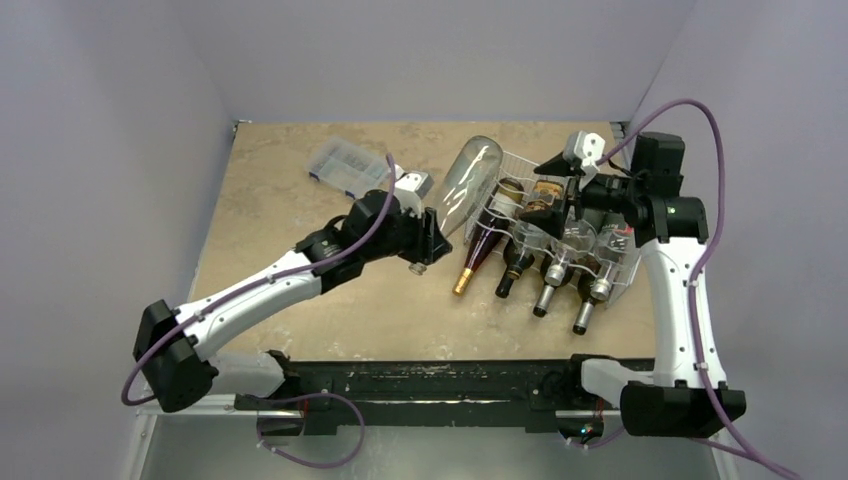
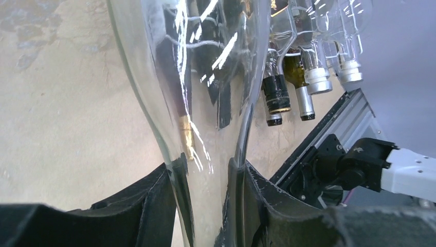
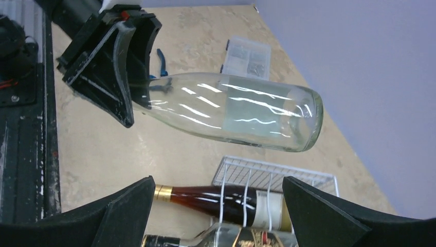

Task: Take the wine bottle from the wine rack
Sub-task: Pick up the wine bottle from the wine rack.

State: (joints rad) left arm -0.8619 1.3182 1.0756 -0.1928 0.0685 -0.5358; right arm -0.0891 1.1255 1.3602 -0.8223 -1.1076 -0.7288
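Observation:
A clear empty wine bottle (image 1: 470, 180) is held in the air just left of the white wire wine rack (image 1: 520, 156), base pointing up and away. My left gripper (image 1: 432, 236) is shut on its neck. In the left wrist view the neck (image 2: 205, 77) sits between the black fingers (image 2: 154, 200). In the right wrist view the bottle (image 3: 236, 110) hangs above the rack's back edge (image 3: 272, 172). My right gripper (image 3: 218, 190) is open and empty above the rack, over a dark bottle with a gold cap (image 3: 221, 198). In the top view it (image 1: 552, 198) hovers over the rack's middle.
Several more bottles (image 1: 555, 270) lie in the rack with their necks toward the arms. A small clear compartment box (image 1: 348, 165) sits at the back left. Walls close the table on three sides. A black rail (image 1: 430, 385) runs along the near edge.

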